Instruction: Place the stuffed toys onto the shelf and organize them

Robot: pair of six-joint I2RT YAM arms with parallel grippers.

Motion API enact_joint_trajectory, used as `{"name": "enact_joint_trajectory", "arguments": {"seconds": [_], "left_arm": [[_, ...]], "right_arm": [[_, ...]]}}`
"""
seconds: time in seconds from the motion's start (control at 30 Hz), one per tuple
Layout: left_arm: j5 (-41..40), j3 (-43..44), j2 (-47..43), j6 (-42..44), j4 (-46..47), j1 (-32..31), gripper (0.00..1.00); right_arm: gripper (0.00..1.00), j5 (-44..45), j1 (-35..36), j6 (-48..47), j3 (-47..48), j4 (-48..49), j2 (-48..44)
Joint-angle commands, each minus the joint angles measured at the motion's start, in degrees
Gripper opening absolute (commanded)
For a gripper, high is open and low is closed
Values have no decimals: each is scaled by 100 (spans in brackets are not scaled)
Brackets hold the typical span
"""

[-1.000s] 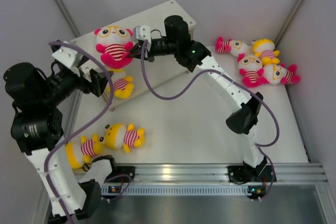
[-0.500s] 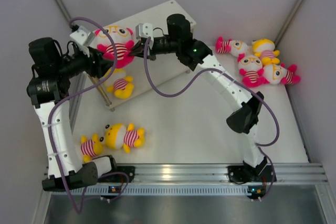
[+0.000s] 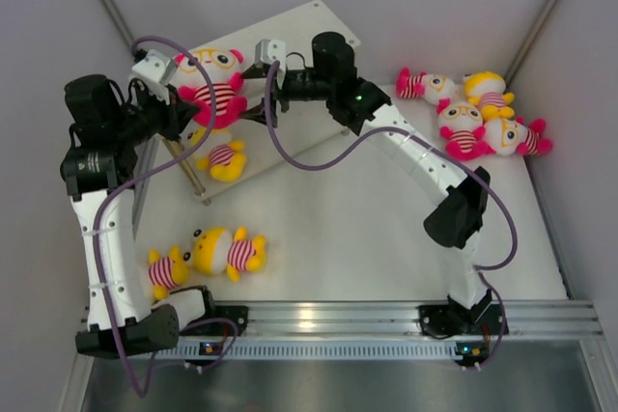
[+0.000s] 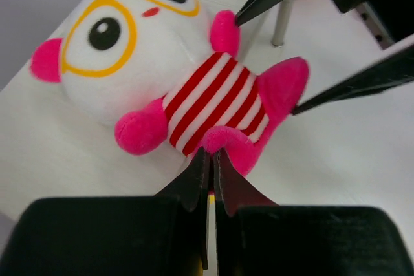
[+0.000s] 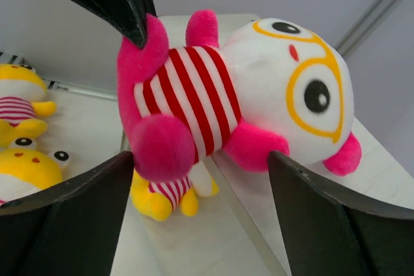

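Left hand (image 4: 208, 163) fingers together at pink doll (image 4: 213, 98) foot | right hand (image 5: 199, 158) spread wide astride it | both at shelf (image 3: 319, 21) top

In the right wrist view, the yellow doll (image 5: 169, 197) on the lower tier of the shelf (image 3: 309, 24) shows only its striped belly, feet and part of its head, because the pink doll (image 5: 194, 95) covers the rest. Both fingers of the right hand (image 5: 200, 159) run off the bottom edge there, and two more yellow dolls (image 5: 19, 134) are cut by the left edge. In the left wrist view, we cannot tell whether the left hand (image 4: 208, 159), fingers pressed together, pinches any plush of the pink leg. From above, the left arm (image 3: 101, 238) hides part of one doll on the desk (image 3: 166, 272).
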Motion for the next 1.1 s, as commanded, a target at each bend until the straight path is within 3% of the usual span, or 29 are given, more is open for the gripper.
{"name": "enact_joint_trajectory", "arguments": {"seconds": [0.0, 0.07, 0.17, 0.4, 0.63, 1.03, 1.07], "left_arm": [[-1472, -331, -443, -422, 1134, -4, 0], [-2042, -543, -575, -536, 1513, -4, 0], [-2220, -613, -532, -632, 1601, 4, 0], [-2581, -684, -470, -633, 1672, 4, 0], [-2591, -1167, -831, -370, 1672, -4, 0], [-2802, -1071, -928, -115, 1602, -4, 0], [-2828, -1062, -936, -115, 1602, 4, 9]], "right_arm": [[87, 270, -267, 709, -290, 1014, -687], [93, 139, -382, 991, -703, 1269, -1011], [98, 68, -558, 1159, -1379, 1543, -1538], [99, 453, -610, 615, -2987, 1587, -2630], [99, 683, -707, 491, -3446, 1482, -2973], [100, 955, -1841, 1466, -4246, 1604, -3403], [99, 990, -1980, 1502, -4325, 1604, -3421]]}}
